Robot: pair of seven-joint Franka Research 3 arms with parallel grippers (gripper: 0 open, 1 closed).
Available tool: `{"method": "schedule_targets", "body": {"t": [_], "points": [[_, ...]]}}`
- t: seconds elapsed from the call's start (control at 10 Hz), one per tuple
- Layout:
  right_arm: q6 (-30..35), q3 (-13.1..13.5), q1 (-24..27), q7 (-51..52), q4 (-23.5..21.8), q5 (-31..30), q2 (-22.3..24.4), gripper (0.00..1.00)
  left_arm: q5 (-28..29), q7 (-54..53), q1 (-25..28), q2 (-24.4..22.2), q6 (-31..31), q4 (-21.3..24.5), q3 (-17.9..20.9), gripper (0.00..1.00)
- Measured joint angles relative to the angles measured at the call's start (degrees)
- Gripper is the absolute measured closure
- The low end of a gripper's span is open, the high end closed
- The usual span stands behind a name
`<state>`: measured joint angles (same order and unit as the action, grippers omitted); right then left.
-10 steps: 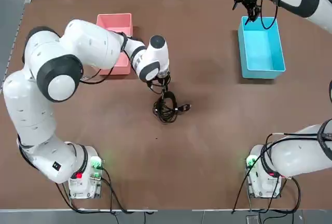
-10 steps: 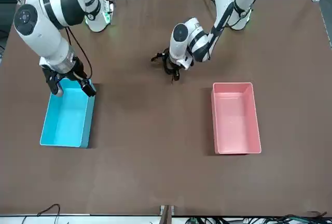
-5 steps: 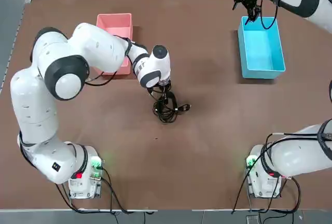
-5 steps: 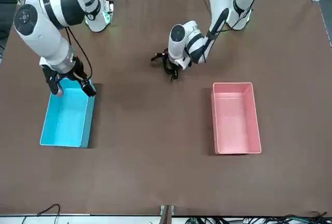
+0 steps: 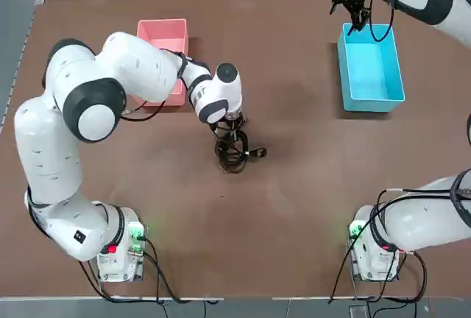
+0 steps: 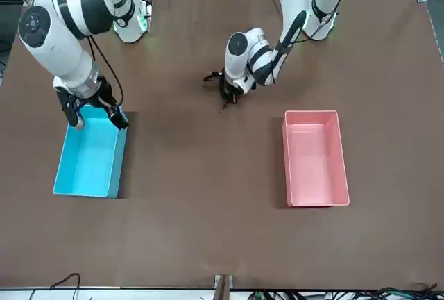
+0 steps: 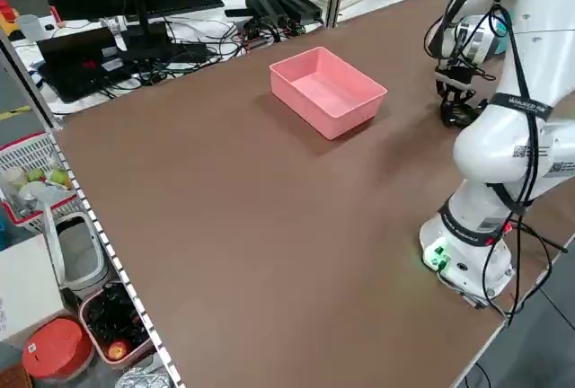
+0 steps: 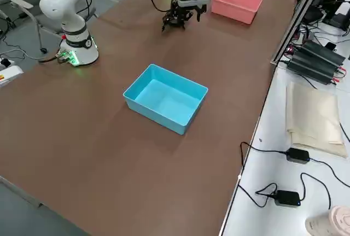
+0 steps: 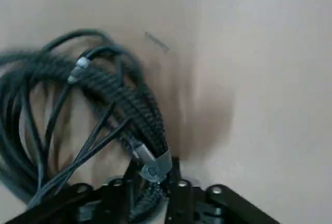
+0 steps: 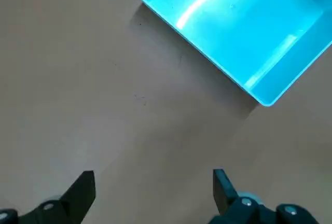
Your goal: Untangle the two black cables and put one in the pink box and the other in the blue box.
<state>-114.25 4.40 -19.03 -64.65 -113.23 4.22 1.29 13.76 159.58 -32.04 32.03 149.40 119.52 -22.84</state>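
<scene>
Left end effector [image 9: 155, 182] clamped on the 2 black cables [image 9: 78, 99], bundled between its fingertips, presumably to lift them for untangling. Right end effector [image 10: 155, 193] apart, waiting beside the blue box [image 10: 244, 32].

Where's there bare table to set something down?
There's room between the left tool, at the cable tangle, and the blue box. The stretch between both arms' bases looks bare too. It's bare around the pink box, but crowded at the blue box's far edge, under the right tool.
</scene>
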Motion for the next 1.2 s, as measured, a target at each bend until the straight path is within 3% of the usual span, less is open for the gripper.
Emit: {"method": "schedule_targets", "body": {"t": [0.3,0.5,0.9,1.2], "points": [[0.0,0.0,0.0,0.0,0.0,0.0,0.0,0.00,0.0,0.0,0.5,-0.6,-1.6,-0.8,0.1,0.80],[0.0,0.0,-0.1,-1.5,0.1,0.0,0.0,0.00,0.3,-0.8,3.4,-2.2,-7.0,-3.7,0.6,0.80],[-0.5,0.0,-2.5,-9.6,0.2,1.0,0.0,0.00,-0.8,-3.7,12.7,-3.5,-19.3,-15.6,0.3,0.80],[-0.8,0.0,-4.6,-17.3,0.9,3.4,-0.7,0.00,-4.2,-4.7,14.1,-3.2,-26.7,-26.9,0.1,0.80]]}}
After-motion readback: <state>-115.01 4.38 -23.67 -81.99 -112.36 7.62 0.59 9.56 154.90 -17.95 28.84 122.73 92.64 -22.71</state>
